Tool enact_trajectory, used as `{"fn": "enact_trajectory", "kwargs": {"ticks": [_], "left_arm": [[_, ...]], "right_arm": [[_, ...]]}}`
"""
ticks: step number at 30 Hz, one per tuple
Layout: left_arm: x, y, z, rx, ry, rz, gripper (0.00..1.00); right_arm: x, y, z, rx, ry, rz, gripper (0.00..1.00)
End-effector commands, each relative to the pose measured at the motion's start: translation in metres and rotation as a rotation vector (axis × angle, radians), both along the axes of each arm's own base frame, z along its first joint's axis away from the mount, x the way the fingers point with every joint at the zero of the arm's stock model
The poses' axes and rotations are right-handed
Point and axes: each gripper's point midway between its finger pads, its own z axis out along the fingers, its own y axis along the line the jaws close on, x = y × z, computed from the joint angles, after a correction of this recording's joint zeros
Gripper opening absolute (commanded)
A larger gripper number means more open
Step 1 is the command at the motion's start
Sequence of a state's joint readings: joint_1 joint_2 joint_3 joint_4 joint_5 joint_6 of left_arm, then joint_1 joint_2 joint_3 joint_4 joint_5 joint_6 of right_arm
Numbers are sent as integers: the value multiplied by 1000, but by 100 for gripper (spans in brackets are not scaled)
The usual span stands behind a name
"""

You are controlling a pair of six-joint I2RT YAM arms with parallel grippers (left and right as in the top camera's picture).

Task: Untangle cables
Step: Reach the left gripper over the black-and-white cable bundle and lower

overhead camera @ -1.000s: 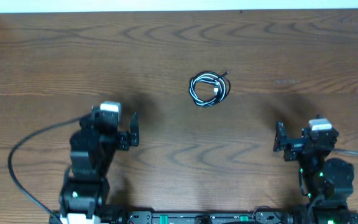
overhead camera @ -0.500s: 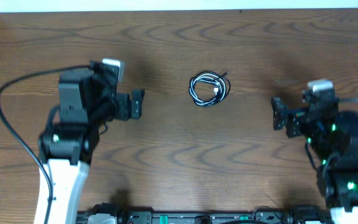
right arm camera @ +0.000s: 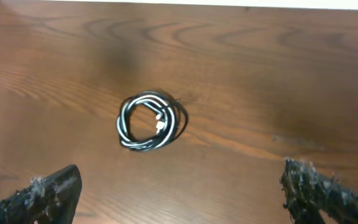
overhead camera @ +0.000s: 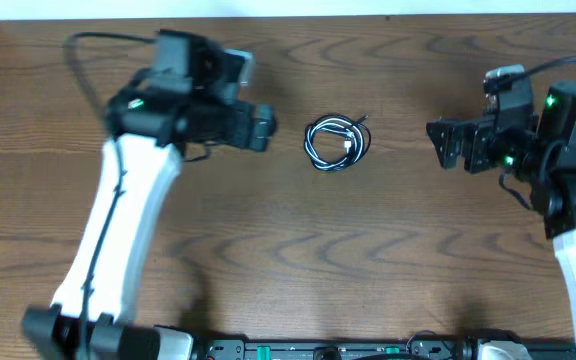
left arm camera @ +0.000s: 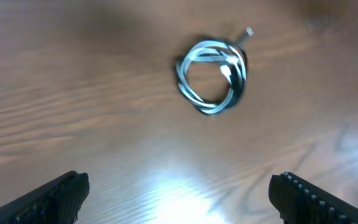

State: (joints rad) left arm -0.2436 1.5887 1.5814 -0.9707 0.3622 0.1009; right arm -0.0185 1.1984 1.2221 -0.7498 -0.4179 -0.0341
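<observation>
Coiled together on the table [overhead camera: 368, 250], near its middle: the cables [overhead camera: 336, 143]. Flanked by left gripper [overhead camera: 265, 128], near, and right gripper [overhead camera: 436, 145], farther off; touching neither.

White-shelled left arm [overhead camera: 118, 230] at frame left, thick black cable [overhead camera: 72, 46], black ribbed left gripper [left arm camera: 179, 188], black right arm [overhead camera: 568, 135] dotted with green lights

Glare blooms white on the tabletop [left arm camera: 179, 190] in the left wrist view, all motion-blurred; overhead and right wrist look sharper.
</observation>
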Motion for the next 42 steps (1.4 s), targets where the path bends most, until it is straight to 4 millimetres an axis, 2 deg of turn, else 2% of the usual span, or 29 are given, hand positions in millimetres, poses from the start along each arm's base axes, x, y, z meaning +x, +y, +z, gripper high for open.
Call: {"fn": "enact_trajectory", "kwargs": {"ticks": [1, 5, 8, 10, 11, 15, 19, 24, 32, 42], "left_arm": [[0, -28, -17, -2, 46, -63, 98], [-6, -55, -40, -22, 122, -113, 98], [4, -75, -57, -25, 108, -148, 100], [10, -87, -66, -25, 99, -169, 86], [13, -91, -73, -16, 106, -168, 83], [37, -83, -94, 108, 142, -43, 79], [65, -81, -99, 178, 142, -5, 77], [94, -83, -116, 204, 105, 50, 65], [96, -85, -162, 236, 170, 45, 63], [95, -90, -196, 239, 214, 22, 58]], "right_arm": [[0, 7, 8, 36, -6, 41, 99], [-2, 9, 7, 45, 0, 51, 99], [-3, 9, 6, 45, 10, 50, 99], [-3, 9, 5, 44, 13, 49, 99], [-3, 9, 5, 45, 15, 49, 99], [-3, 9, 4, 45, 18, 49, 99], [-3, 9, 4, 45, 18, 49, 99], [-3, 9, 2, 45, 24, 49, 99], [-4, 9, 1, 56, 36, 39, 99], [-5, 7, -1, 46, 46, 28, 99]]}}
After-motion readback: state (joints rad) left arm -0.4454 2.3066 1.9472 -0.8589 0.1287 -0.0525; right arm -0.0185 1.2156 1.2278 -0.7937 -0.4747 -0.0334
